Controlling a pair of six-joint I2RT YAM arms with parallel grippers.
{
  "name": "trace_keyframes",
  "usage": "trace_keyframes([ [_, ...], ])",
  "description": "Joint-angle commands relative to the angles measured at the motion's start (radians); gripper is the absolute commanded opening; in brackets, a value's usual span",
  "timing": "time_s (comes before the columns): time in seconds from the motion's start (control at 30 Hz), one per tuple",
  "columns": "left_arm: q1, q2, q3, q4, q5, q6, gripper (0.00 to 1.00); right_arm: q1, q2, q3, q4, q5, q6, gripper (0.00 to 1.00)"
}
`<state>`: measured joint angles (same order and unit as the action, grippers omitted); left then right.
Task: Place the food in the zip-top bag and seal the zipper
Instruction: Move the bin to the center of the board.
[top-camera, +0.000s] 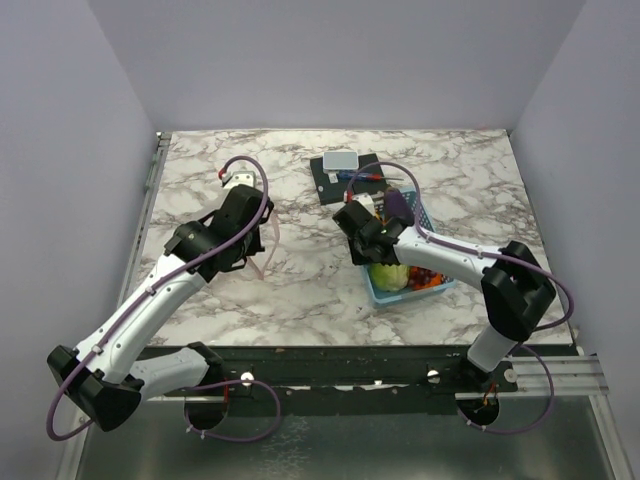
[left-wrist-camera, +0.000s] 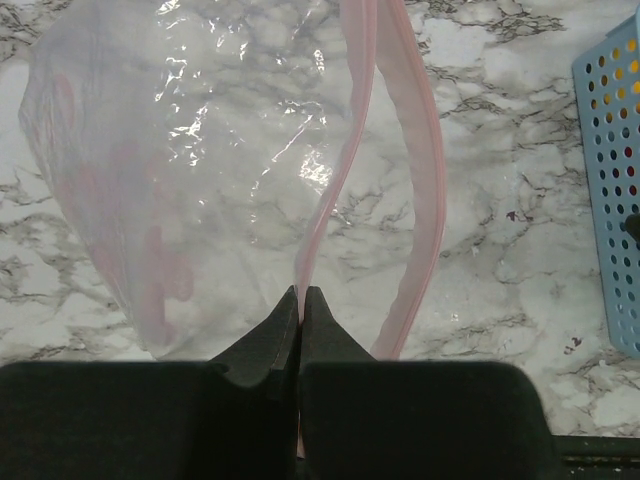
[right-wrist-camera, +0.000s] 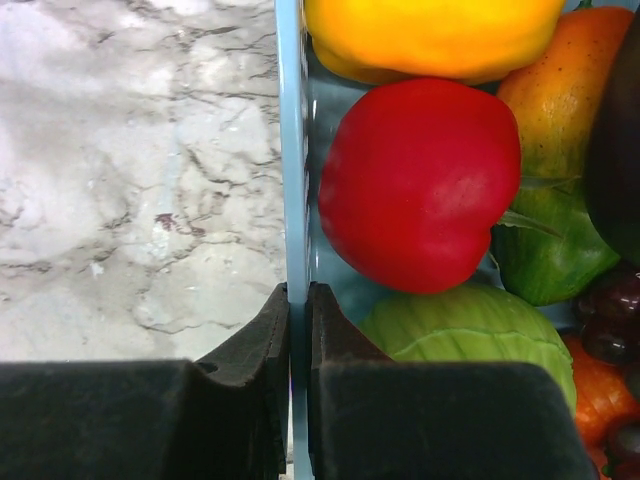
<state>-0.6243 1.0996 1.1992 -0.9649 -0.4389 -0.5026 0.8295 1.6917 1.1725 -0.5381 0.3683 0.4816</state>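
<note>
Here, the left tool (left-wrist-camera: 301, 300) is pinching shut on one lip of the bag (left-wrist-camera: 180, 160). The zipper (left-wrist-camera: 425, 190) is bowing away on the other lip, so the mouth is gaping rightward. The right tool (right-wrist-camera: 298, 298) is clamping narrow on the basket (right-wrist-camera: 290, 120) wall. The food (right-wrist-camera: 415, 185) is sitting just inside it, cabbage (right-wrist-camera: 470, 335) nearest. The bag is hanging above the surface (right-wrist-camera: 130, 130) left of the basket, a bare strip between them. The right arm is nearer, so it is probably moving the basket.
</note>
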Motion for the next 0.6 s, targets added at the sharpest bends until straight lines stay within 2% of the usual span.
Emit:
trace_keyframes([
  [0.0, -0.022, 0.002, -0.014, 0.029, 0.045, -0.039, 0.0, -0.038, -0.026, -0.052, -0.009, 0.045, 0.001, 0.01],
  [0.47, -0.111, 0.067, -0.016, 0.102, 0.092, -0.144, 0.0, -0.128, -0.102, -0.124, 0.014, 0.027, -0.055, 0.01],
  [0.57, -0.127, 0.081, -0.023, 0.13, 0.1, -0.169, 0.0, -0.131, -0.128, -0.124, 0.01, 0.017, -0.057, 0.1],
])
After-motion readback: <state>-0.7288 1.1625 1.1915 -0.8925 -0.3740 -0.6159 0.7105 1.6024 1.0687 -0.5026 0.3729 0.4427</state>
